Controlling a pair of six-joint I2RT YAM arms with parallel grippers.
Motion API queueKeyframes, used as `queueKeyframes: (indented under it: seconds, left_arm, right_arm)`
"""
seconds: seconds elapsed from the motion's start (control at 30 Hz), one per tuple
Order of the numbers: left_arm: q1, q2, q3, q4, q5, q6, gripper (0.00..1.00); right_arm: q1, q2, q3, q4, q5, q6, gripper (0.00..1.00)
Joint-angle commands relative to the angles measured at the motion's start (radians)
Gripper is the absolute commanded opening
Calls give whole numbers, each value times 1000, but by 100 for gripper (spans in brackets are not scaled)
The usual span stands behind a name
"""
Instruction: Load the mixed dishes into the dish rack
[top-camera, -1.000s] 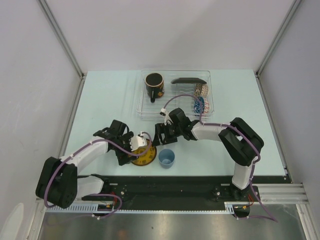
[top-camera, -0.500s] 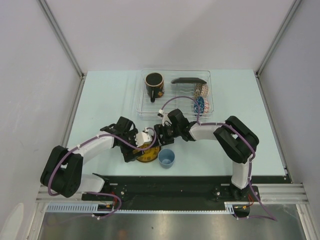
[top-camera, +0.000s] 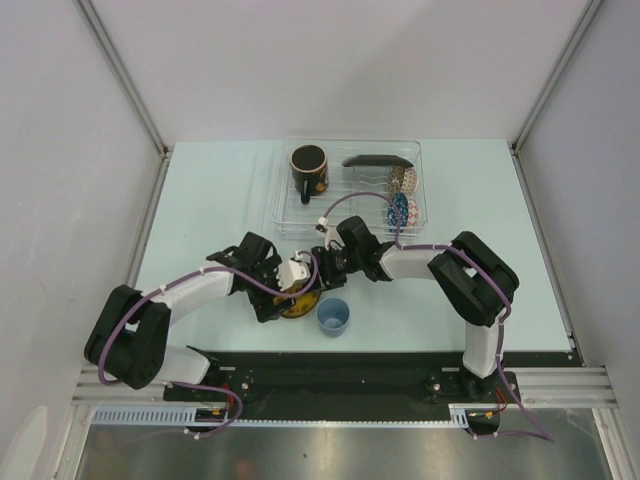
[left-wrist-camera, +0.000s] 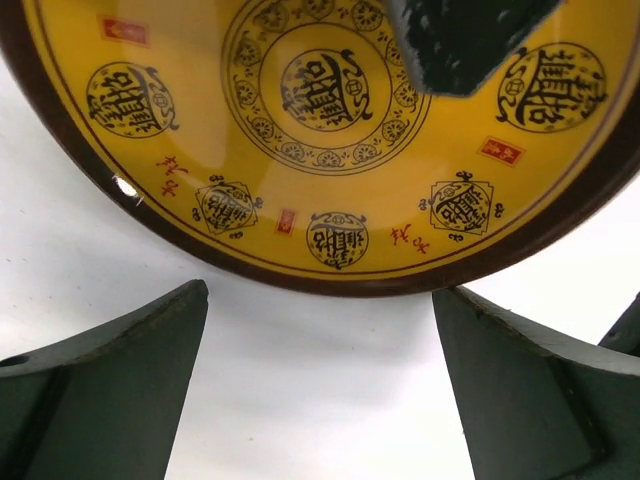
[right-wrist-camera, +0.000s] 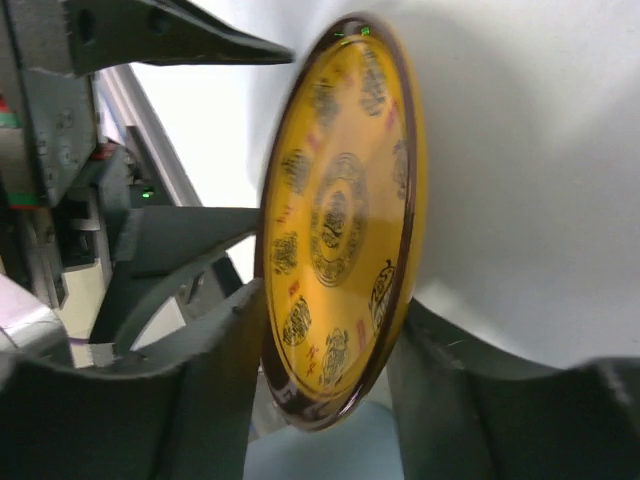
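Round, shallow, glossy: yellow-brown saucer (left-wrist-camera: 300, 180), yellow glaze inside a dark brown rim. Printed with a central medallion, a ring of small motifs, round black character seals and a few small red stamps.

Right gripper (right-wrist-camera: 330, 300): closing around the saucer's rim. One matte, grainy black finger (left-wrist-camera: 460, 40) over the yellow face, the other behind the underside. Saucer apparently tipped up off the pale table (top-camera: 220, 200) on that side, though hard to say for sure.

Left gripper (left-wrist-camera: 320, 310): spread wide, touching nothing. Brown rim just ahead, between the two blunt dark tips.

Just beside both grippers, toward the arm bases: one light blue cup (top-camera: 333, 317), plain, smooth, upright with its mouth up, close to the saucer.

Beyond the right gripper, away from the bases: one dish rack (top-camera: 290, 222), white wire, rectangular, with a raised rim. Inside:
- one dark red-lined mug (top-camera: 309, 170), upright
- one black floral square plate (top-camera: 378, 161), seen edge-on
- one small red-white patterned bowl (top-camera: 405, 180), tipped on its side
- one blue patterned bowl (top-camera: 400, 210), tipped on its side

Six dishes counted: four in the rack, two outside it by the grippers.
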Motion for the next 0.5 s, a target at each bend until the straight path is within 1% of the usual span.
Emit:
queueKeyframes:
  seconds: [0.0, 0.07, 0.1, 0.17, 0.2, 0.27, 0.3, 0.37, 0.47]
  left_arm:
    - [-8, 4, 61, 114, 66, -48, 100]
    - [-8, 9, 72, 120, 71, -57, 100]
    - [-10, 12, 76, 120, 77, -62, 100]
    - [-10, 16, 90, 120, 82, -73, 100]
    - [-8, 16, 93, 116, 82, -74, 100]
    - [-10, 10, 101, 114, 83, -77, 100]
    - [-10, 1, 101, 108, 83, -79, 100]
    - [-10, -10, 107, 97, 77, -85, 100]
    - [-3, -50, 133, 53, 65, -99, 100]
  right_arm:
    - [-7, -44, 1, 104, -47, 50, 40]
    - [-12, -32, 0, 119, -52, 71, 32]
    - [-15, -24, 0, 124, -53, 78, 27]
    - [-13, -21, 0, 127, -53, 82, 21]
    - [-13, -24, 0, 125, -52, 81, 15]
    - [-15, -32, 0, 118, -47, 79, 11]
    - [-16, -40, 0, 116, -43, 73, 6]
    - [-26, -47, 0, 104, -35, 65, 0]
    - [-38, -75, 7, 66, -21, 33, 0]
